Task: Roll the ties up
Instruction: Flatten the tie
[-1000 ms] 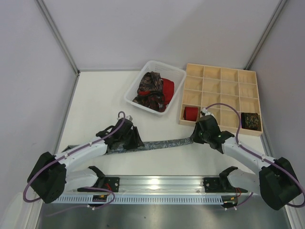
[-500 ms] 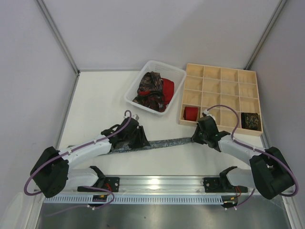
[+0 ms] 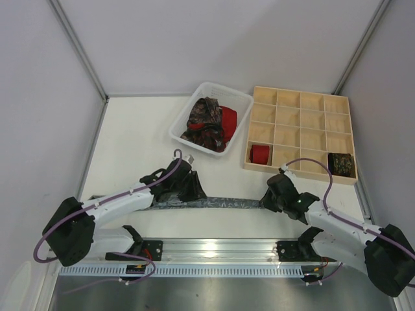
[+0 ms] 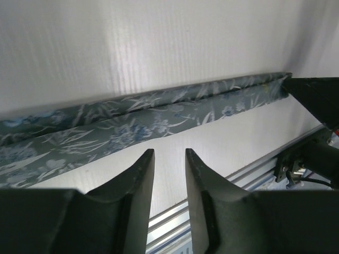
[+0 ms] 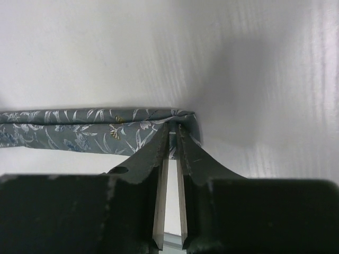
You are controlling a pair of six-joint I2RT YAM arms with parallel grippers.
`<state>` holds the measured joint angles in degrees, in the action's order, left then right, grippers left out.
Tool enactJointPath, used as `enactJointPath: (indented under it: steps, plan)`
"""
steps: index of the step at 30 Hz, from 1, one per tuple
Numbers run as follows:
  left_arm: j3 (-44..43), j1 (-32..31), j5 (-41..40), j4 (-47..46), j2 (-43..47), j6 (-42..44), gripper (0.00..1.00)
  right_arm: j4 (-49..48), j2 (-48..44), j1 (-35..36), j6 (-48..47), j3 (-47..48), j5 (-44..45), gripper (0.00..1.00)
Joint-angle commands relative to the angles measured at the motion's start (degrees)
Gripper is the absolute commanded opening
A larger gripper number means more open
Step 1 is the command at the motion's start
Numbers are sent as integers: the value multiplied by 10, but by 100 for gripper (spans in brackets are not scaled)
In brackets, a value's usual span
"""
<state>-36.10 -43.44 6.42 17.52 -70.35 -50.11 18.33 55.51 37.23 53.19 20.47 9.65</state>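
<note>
Grey-blue flower-patterned fabric necktie (image 3: 220,203) lay stretched in a long strip across the white worktop (image 3: 130,139), running between the two arms near their pincers. The right pincer (image 5: 172,129) was clamped on the very tip of its right end, fingers almost together with only a sliver of cloth between them. The left pincer (image 4: 167,153) stood with its fingers apart just beside the strip's near edge, holding nothing. Further back, a white plastic basket (image 3: 187,110) held a loose dark brown-maroon paisley tie (image 3: 202,123) and a loose plain red tie (image 3: 229,120). Beside it, a pale wooden grid tray (image 3: 301,107) held a small red roll (image 3: 260,153) and a small dark patterned roll (image 3: 341,164), each in its own front-row compartment. The likeliest trouble, as a judgement: the right hold took so little cloth that the end could slip free once turning began. With the far length unpinned, the smooth fabric might slide over the worktop instead of winding, giving a slack or cone-shaped roll. The strip also appeared doubled lengthwise, so its layers could shift apart and wind crooked. A loose roll would probably spring open when released. No brand, label or readable writing showed on any object.
</note>
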Motion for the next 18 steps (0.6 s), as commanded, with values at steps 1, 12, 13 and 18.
enactJointPath:
  steps: [1,12,13,18]
  plan:
    - [-8,-14,37,-54,6,-3,33,14,6,14,2,-8,-27,16]
    - [-45,-74,21,-75,-75,-37,20,21,163,16,-159,153,-146,19]
    - [-42,-74,5,-62,-72,-44,19,26,159,16,-159,155,-139,19]
    - [0,-74,-109,33,18,-101,12,51,105,16,-173,157,-108,22]
